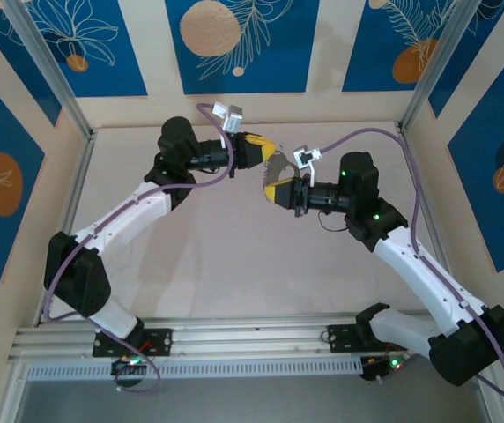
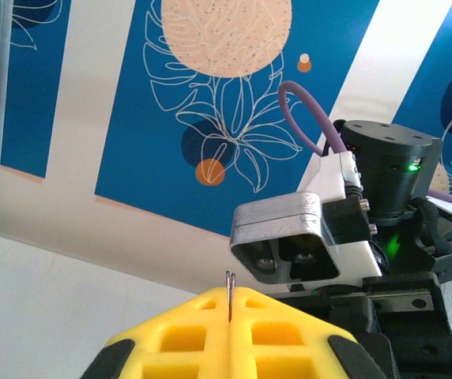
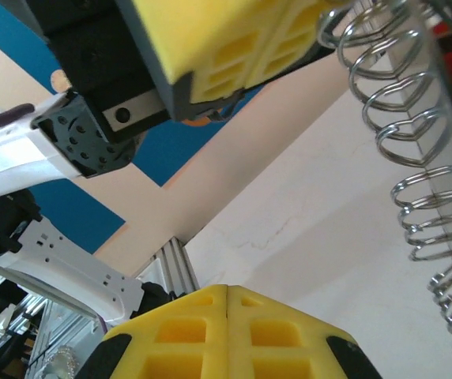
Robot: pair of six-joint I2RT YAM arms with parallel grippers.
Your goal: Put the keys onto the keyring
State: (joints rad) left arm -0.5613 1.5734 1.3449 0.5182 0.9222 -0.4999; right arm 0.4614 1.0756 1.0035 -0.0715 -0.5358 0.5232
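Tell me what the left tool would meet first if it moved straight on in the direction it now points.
Most likely the silver camera housing on the right arm's wrist: in the left wrist view it sits just beyond the left tool, which is shut on the keyring. Depth is unclear.
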